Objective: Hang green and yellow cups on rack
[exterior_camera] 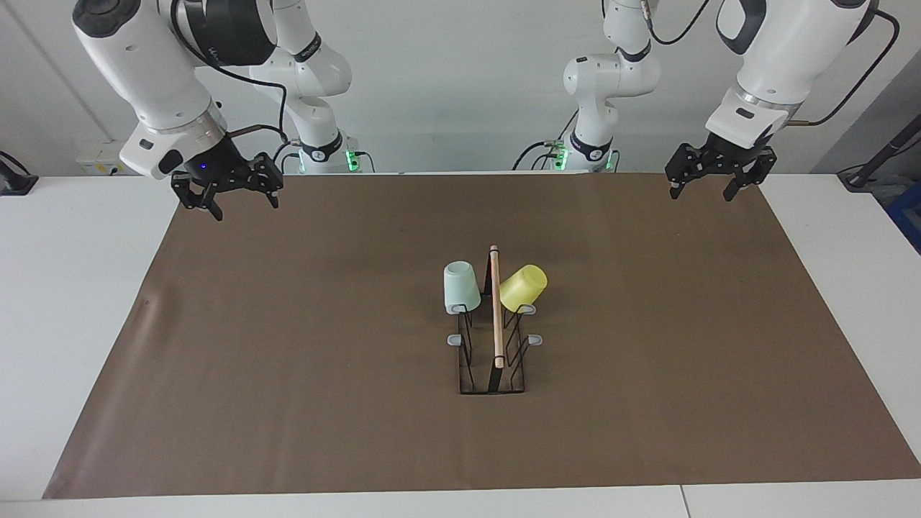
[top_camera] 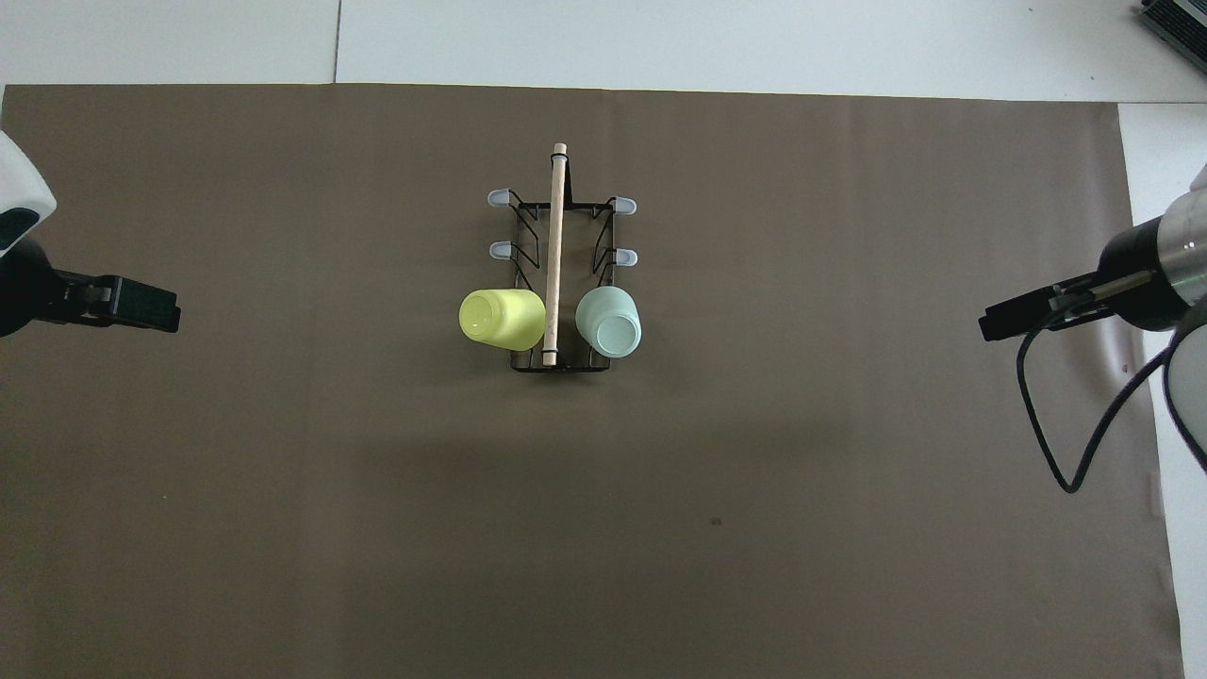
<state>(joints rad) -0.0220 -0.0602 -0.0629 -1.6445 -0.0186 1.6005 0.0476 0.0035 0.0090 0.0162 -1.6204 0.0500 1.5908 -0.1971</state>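
Both pincers hang open and empty: the left pincer (exterior_camera: 712,174) over its end of the desk (exterior_camera: 86,237), the right pincer (exterior_camera: 229,193) over the other end. Midway sits the rack (exterior_camera: 495,338), green cup (exterior_camera: 460,287) and yellow cup (exterior_camera: 523,287) hung on its prongs nearest the robots, either side of the rod.

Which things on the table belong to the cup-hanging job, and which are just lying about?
Job:
- green cup, on a rack prong
- yellow cup, tilted on a rack prong
- rack

Lying about:
- brown mat under the rack; nothing else
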